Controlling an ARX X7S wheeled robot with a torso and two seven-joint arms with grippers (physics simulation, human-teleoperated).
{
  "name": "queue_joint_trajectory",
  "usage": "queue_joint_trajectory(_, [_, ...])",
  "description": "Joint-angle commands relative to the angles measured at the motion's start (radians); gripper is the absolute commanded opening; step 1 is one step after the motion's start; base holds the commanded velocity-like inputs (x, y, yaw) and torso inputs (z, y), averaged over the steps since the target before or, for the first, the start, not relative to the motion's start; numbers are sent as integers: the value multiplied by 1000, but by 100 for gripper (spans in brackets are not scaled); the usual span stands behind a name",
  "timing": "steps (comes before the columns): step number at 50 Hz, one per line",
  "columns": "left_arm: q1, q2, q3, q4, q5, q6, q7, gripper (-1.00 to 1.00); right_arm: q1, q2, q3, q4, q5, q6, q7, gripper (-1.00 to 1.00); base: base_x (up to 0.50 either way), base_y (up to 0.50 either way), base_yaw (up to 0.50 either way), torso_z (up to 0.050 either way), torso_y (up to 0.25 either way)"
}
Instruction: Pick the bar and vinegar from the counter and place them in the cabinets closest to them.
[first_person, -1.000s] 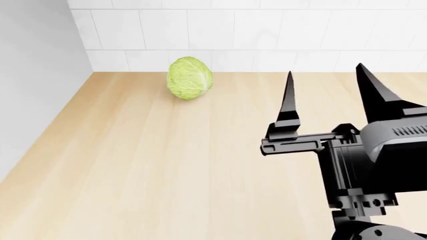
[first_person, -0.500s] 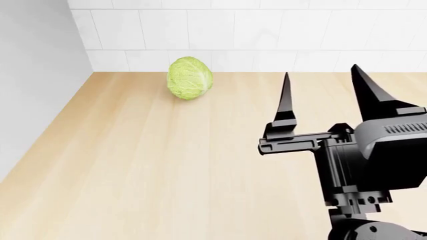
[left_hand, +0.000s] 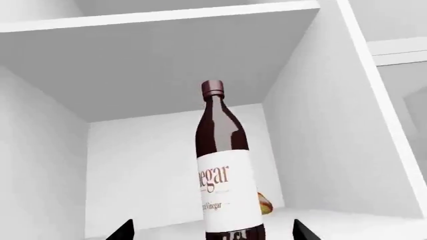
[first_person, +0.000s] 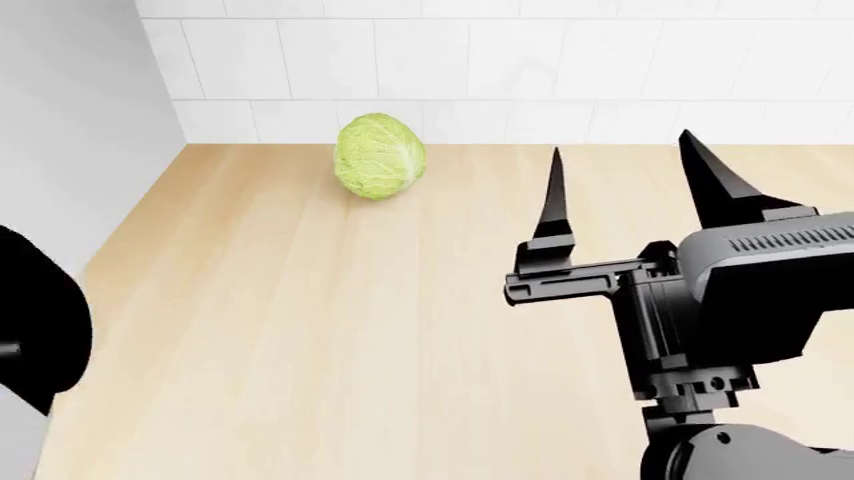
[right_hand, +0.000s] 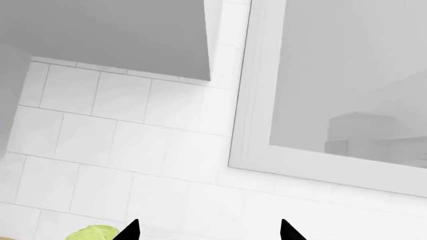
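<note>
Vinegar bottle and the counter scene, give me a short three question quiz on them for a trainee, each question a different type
1. True or false: the vinegar stands upright inside an open white cabinet.
2. Which item lies on the counter near the tiled wall? A) cabbage B) apple C) mug
3. Fill in: the right gripper has its jaws ____ and holds nothing.

Key: 1 true; 2 A, the cabbage; 3 open.
</note>
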Motion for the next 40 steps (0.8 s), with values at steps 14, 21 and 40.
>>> queue_joint_trajectory(14, [664, -108, -148, 463, -79, 14, -109, 100, 18, -8, -12, 14, 13, 47, 17, 100, 0, 0, 0, 0, 0])
queue_joint_trajectory(21, [783, -133, -147, 471, -48, 83, -111, 100, 14, -10, -16, 18, 8, 45, 19, 100, 0, 0, 0, 0, 0])
queue_joint_trajectory(40, [1074, -202, -217, 434, 29, 265, -76, 100, -34, 13, 13, 32, 6, 14, 51, 100, 0, 0, 0, 0, 0])
